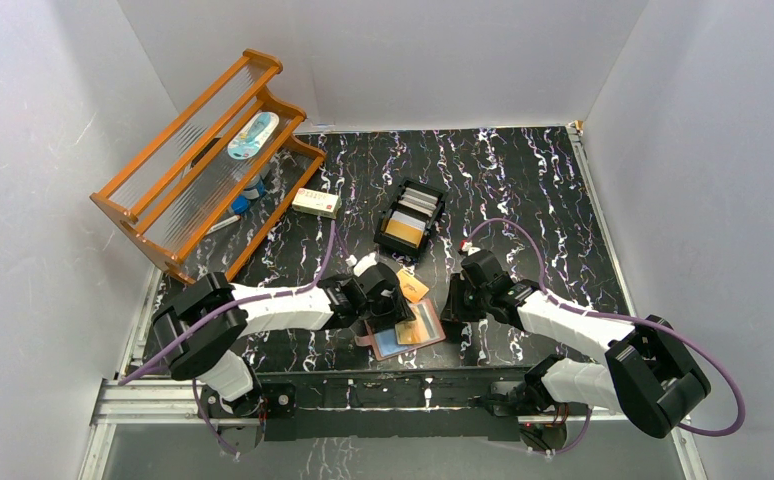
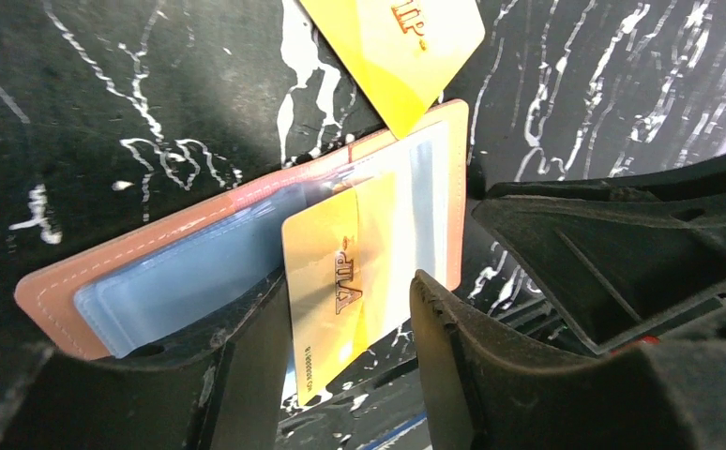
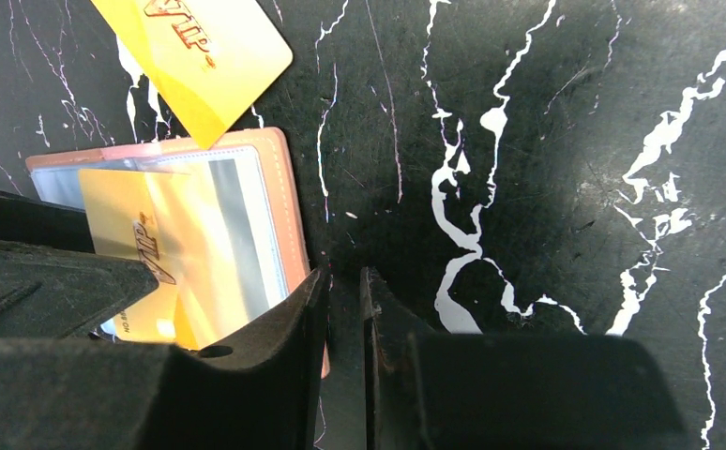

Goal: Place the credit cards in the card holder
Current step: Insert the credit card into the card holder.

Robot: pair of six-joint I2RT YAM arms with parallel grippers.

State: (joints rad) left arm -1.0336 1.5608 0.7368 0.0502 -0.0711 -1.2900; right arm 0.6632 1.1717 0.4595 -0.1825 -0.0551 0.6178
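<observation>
The salmon card holder (image 1: 391,343) lies open on the black marbled table between my two grippers. A gold card (image 2: 336,281) sits partly inside its clear right-hand sleeve, with its near end sticking out. My left gripper (image 2: 350,292) is open around that card: the left finger touches its edge and the right finger stands apart. A second gold card (image 1: 413,288) lies loose just beyond the holder, also in the left wrist view (image 2: 397,47) and the right wrist view (image 3: 200,56). My right gripper (image 3: 343,281) is shut, low at the holder's right edge (image 3: 289,216).
A black slotted tray (image 1: 433,208) holding a gold card and grey cards stands beyond the holder. A white-and-red box (image 1: 316,203) lies to its left. An orange wooden rack (image 1: 203,165) fills the far left. White walls enclose the table.
</observation>
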